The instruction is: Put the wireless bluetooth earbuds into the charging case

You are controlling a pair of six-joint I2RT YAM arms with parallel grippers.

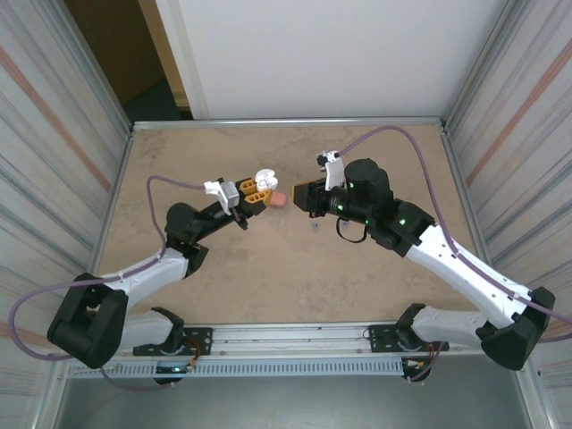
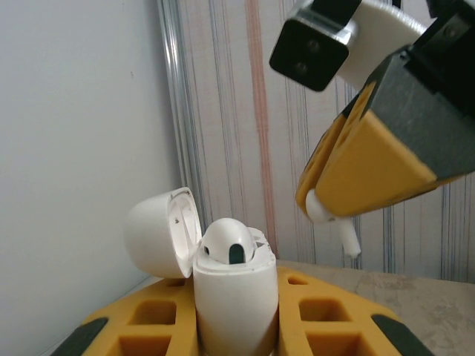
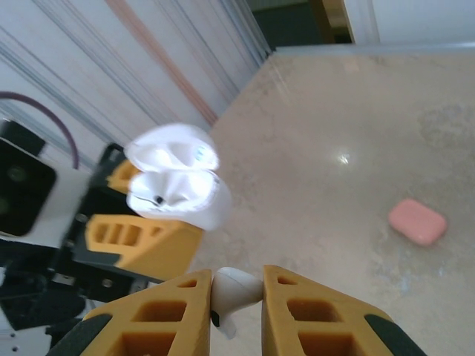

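A white earbud [image 3: 236, 288] is pinched in the nearly closed right gripper [image 3: 236, 304], its stem pointed down toward the counter [image 3: 334, 111]. Just ahead-left, a white charging case [image 2: 234, 297] is clamped upright in the left gripper [image 2: 236, 334], its lid [image 2: 159, 233] hinged back and a second earbud [image 2: 226, 241] seated inside. A pink case [image 3: 417, 220] is lying ahead-right.

This is a robot lab test cell. A beige table [image 1: 268, 277] is boxed in by ribbed panels [image 1: 45, 116] on both sides, with a white wall [image 1: 313, 54] behind. A left arm [image 1: 152, 268] and a right arm [image 1: 465, 268] are bolted to a metal rail [image 1: 295, 334] at its near edge. Purple cables [image 1: 386, 129] loop from them.
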